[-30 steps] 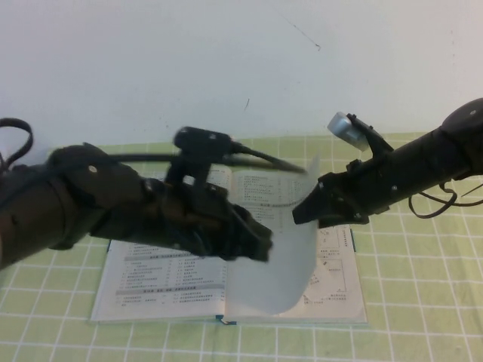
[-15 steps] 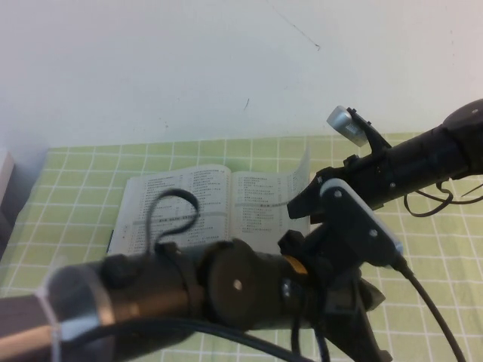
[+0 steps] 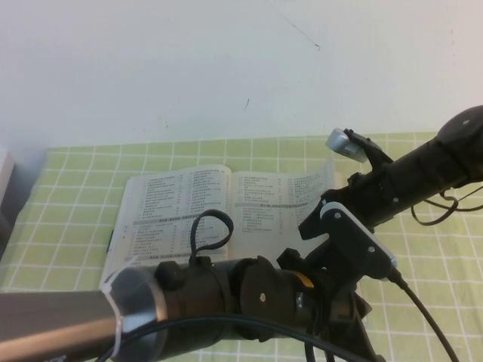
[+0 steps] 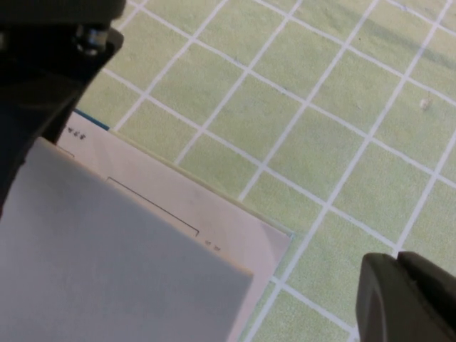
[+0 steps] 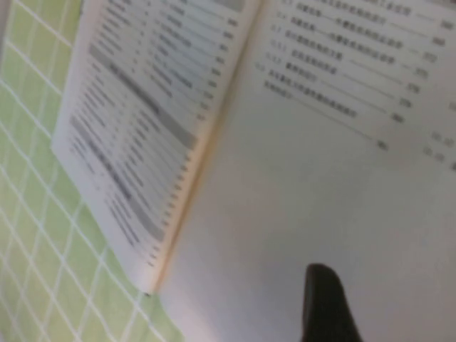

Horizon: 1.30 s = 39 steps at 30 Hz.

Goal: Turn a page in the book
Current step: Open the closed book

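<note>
The book (image 3: 189,204) lies open on the green checked cloth, its near part hidden behind my left arm. My right gripper (image 3: 311,223) comes in from the right and is shut on the page (image 3: 323,179), holding its outer edge raised above the right half. In the right wrist view one finger (image 5: 324,306) lies against the blank lower page (image 5: 285,214); the other finger is hidden behind it. My left gripper (image 4: 407,299) is shut and empty over the cloth just past the book's corner (image 4: 274,235).
The green checked cloth (image 3: 83,162) covers the table up to a white wall. My left arm (image 3: 226,309) fills the front of the high view. A pale object (image 3: 4,170) sits at the far left edge.
My left arm swung from over the left pages to the front right, close under the camera. My right gripper drew the page slightly to the right, and it lies flatter.
</note>
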Each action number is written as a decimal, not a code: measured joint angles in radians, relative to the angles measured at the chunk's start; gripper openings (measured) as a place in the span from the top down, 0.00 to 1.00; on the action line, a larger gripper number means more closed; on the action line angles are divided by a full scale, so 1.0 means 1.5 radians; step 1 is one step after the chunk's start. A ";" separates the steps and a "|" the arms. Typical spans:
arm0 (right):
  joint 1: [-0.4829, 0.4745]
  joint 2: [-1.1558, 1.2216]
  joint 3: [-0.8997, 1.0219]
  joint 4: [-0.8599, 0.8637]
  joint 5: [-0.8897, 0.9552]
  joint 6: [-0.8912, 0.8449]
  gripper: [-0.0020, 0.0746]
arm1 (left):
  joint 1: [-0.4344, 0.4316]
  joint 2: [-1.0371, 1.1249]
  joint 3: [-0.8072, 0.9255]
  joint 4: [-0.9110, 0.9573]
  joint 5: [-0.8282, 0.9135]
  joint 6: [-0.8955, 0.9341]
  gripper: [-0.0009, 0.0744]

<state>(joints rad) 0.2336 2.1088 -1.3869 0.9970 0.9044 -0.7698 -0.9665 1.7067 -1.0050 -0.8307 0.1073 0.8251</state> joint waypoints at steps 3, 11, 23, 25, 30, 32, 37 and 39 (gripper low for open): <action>0.000 0.014 0.000 0.050 0.007 -0.022 0.49 | 0.000 0.000 0.000 -0.001 -0.003 0.000 0.99; 0.000 0.018 0.000 0.185 0.053 -0.084 0.49 | 0.000 0.001 0.000 -0.009 -0.032 -0.028 0.99; 0.000 0.018 0.000 0.192 0.078 -0.091 0.49 | 0.000 0.101 0.000 -0.034 -0.078 -0.040 0.99; 0.000 0.018 0.000 0.192 0.079 -0.092 0.49 | 0.000 0.108 0.000 -0.051 -0.086 -0.042 0.99; 0.000 0.018 0.000 0.192 0.082 -0.093 0.49 | 0.000 0.099 0.000 -0.115 -0.128 -0.038 0.99; 0.000 0.018 0.000 0.192 0.082 -0.093 0.49 | 0.000 0.084 0.000 -0.166 -0.144 -0.015 0.99; 0.000 0.018 0.000 0.192 0.082 -0.095 0.49 | 0.000 0.047 0.000 -0.358 -0.109 0.118 0.99; 0.000 0.018 0.000 0.191 0.082 -0.096 0.49 | 0.000 0.033 0.000 -0.392 -0.042 0.153 0.99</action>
<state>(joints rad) 0.2336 2.1366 -1.3869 1.2830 1.0268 -0.9138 -0.9665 1.7566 -1.0050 -1.4184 0.0447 1.0543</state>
